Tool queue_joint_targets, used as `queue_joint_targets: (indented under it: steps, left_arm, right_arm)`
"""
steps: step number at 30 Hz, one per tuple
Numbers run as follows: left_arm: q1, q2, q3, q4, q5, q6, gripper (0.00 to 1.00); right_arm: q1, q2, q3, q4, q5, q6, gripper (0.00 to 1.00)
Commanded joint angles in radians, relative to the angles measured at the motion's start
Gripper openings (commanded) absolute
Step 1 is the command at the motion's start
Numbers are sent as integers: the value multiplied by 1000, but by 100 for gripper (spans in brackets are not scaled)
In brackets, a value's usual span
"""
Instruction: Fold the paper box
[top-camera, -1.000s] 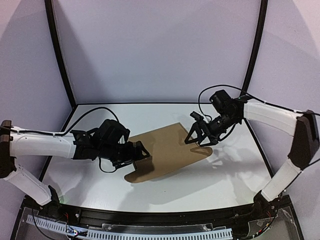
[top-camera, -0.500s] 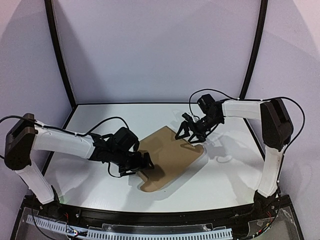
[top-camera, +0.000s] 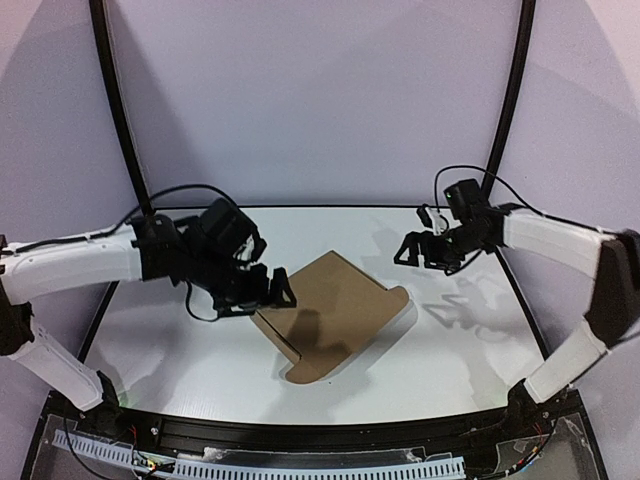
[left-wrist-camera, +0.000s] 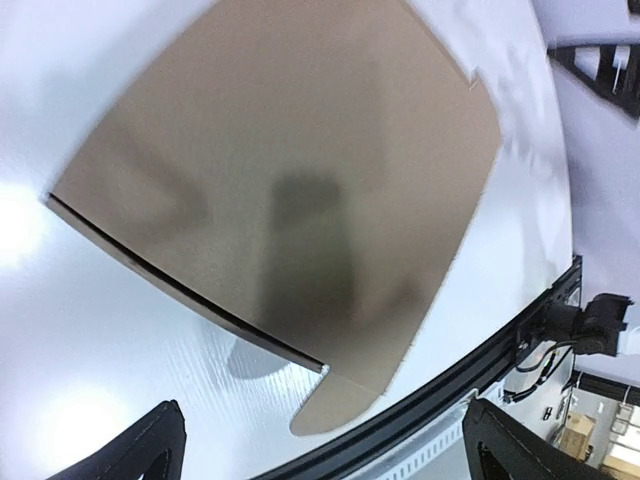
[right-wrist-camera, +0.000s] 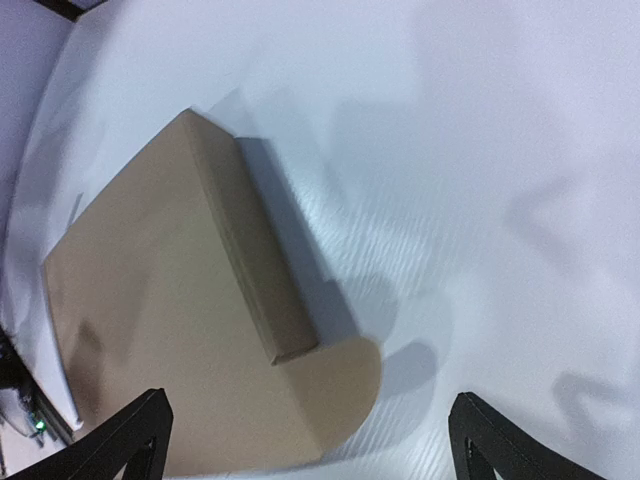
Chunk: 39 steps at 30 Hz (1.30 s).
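Observation:
The paper box (top-camera: 335, 310) lies on the white table as a shallow brown cardboard shape, with a rounded tab (top-camera: 305, 372) sticking out toward the near edge. My left gripper (top-camera: 270, 292) hovers open over its left corner, holding nothing. In the left wrist view the paper box (left-wrist-camera: 290, 170) fills the upper part, beyond the left gripper (left-wrist-camera: 325, 450). My right gripper (top-camera: 420, 255) hangs open to the right of the box, apart from it. The right wrist view shows the paper box (right-wrist-camera: 140, 300), its raised side wall (right-wrist-camera: 255, 260) and a rounded tab (right-wrist-camera: 345, 390), with the right gripper (right-wrist-camera: 310, 440) open above them.
A black rail (top-camera: 300, 432) runs along the table's near edge and also shows as the rail (left-wrist-camera: 500, 345) in the left wrist view. Black frame posts (top-camera: 118, 110) stand at the back corners before pale walls. White table (top-camera: 470, 340) lies right of the box.
My right gripper has pulled away to the right from the box's far corner. My left gripper has risen and moved back left off the box's near part. The box lies slightly shifted.

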Motion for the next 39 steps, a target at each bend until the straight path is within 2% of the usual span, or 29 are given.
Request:
queue_joint_targets:
  steps: [1,4,7,12,15,20,28,32,35,39]
  left_arm:
    - [69,21,114,-246,-113,65,99]
    - [166,100,158,-108,-101,113,99]
    - [237,208,211,11,-39,176,98]
    - [264,393,326,-35,8,286,92]
    - [264,442,318,-6,89,307,87]
    - [266,462,273,29,142,316,78]
    - [266,460,156,134,225,270,63]
    - [265,444,93,271,286,213,61]
    - [265,427,68,339,321,178,61]
    - [265,411,33,449,353,150,63]
  right_arm:
    - [9,-151,-192,90,-99,72,98]
    - [20,-251,-324,144,-207,145,98]
    - [75,-299,-443,291,-295,243,98]
    - [138,-201,-479,481,-299,323,94]
    - [147,-108,-489,602,-325,365,87]
    - [170,11,-456,657,-309,373,78]
    - [172,14,-448,801,-321,436,66]
    - [179,-20,-389,761,-322,422,58]
    - [183,-77,-321,596,-306,363,56]
    - [185,-150,-206,360,-269,267,59]
